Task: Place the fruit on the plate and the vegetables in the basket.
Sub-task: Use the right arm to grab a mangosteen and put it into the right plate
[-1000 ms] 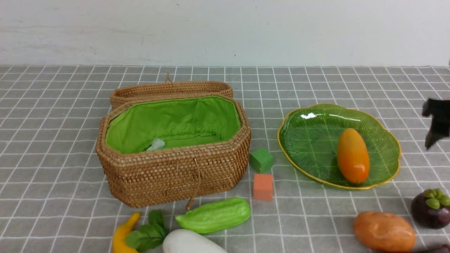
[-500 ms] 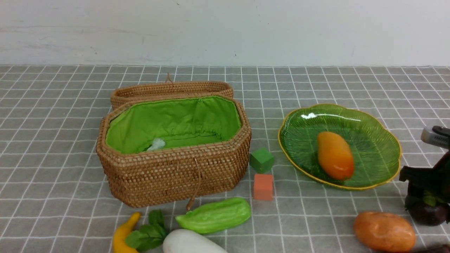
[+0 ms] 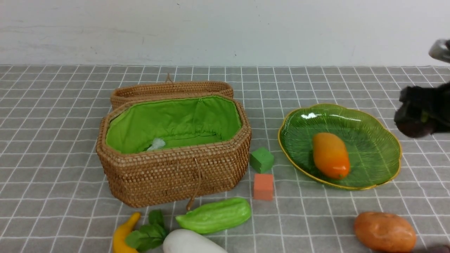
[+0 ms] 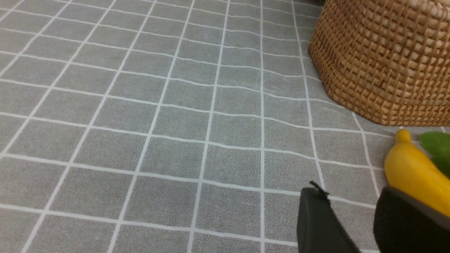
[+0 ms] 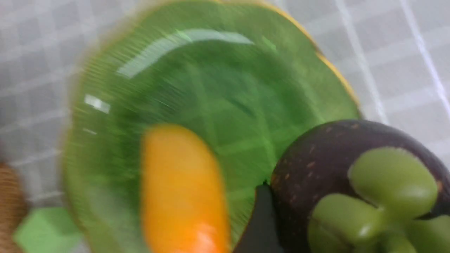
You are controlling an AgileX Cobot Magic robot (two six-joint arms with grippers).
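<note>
Right hand (image 3: 418,117): seen at the far right of the front view, raised well above the surface (image 3: 52,140); its fingers are pinched on the mangosteen (image 3: 412,129). Half a second ago it was low, down on the fruit.
Mangosteen: held in the air, just beside the right rim of the plate (image 3: 372,123) and not yet over it. A second ago it was lying on the surface behind the potato (image 3: 385,232). In the right wrist view its green cap is turned to the camera and one dark finger (image 5: 260,221) is pressed against its side.
Mango (image 3: 330,154): lying in the plate, shifted toward the plate's left compared with a second ago.
Left hand (image 4: 349,200): shown only in the left wrist view, fingers spread with nothing between them, low over the surface, the banana (image 4: 411,172) just beside it.
Basket (image 3: 168,175): open, its lid (image 3: 168,89) lying behind it; unmoved.
Gourd (image 3: 214,215), radish (image 3: 186,242), potato: on the surface, unmoved.
Green cube (image 3: 261,160), orange cube (image 3: 263,187): between basket and plate, as before.
</note>
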